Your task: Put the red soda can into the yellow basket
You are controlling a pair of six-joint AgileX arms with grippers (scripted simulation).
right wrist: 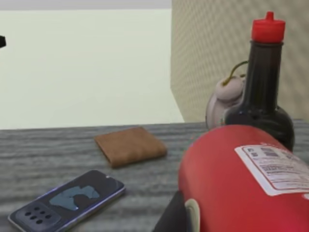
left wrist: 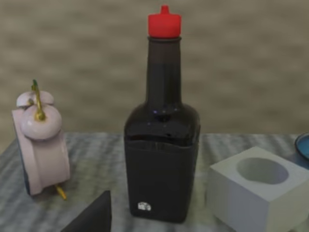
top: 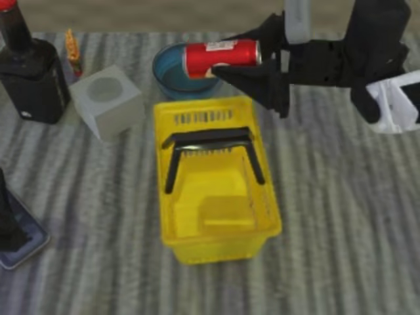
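The red soda can lies on its side in the air, over the blue bowl just behind the far rim of the yellow basket. My right gripper reaches in from the right and is shut on the can's right end. In the right wrist view the can fills the near corner beside one dark finger. The basket stands mid-table with its black handle raised and nothing inside. My left gripper is parked at the left edge, open; one finger shows in its wrist view.
A dark bottle with a red cap and a white hollow block stand at the back left, with a pink alarm clock near them. A phone lies under the left arm. A brown wallet lies beyond the phone.
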